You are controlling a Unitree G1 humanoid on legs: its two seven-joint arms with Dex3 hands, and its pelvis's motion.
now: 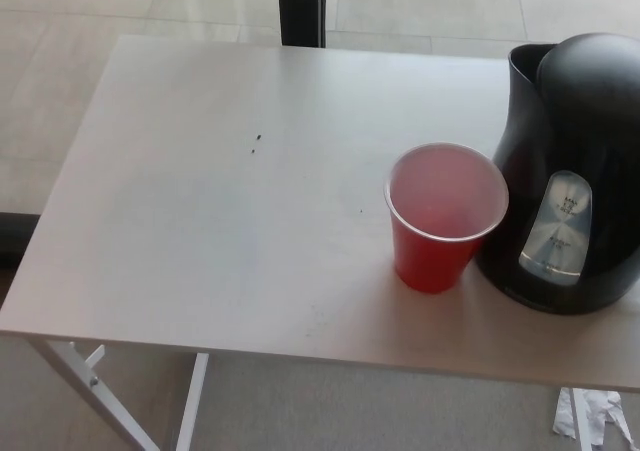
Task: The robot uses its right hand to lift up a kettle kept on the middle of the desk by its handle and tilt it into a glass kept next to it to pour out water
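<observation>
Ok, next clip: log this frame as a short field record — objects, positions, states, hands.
surface: white folding desk
kettle: black kettle, upright at right edge of the picture, partly cut off
kettle window: grey level gauge facing camera
cup: red cup, upright, just left of kettle
cup contents: cannot tell
hands: none in view
task progress: kettle not yet lifted

Pretty bright, washed-out daylight overall; the pale table looks a bit hazy and soft. Soft glare sits on the black kettle toward 12 o'clock, and the floor beyond is pale. The red cup casts a faint shadow toward 6 o'clock. Slightly grainy, no real motion blur.
</observation>
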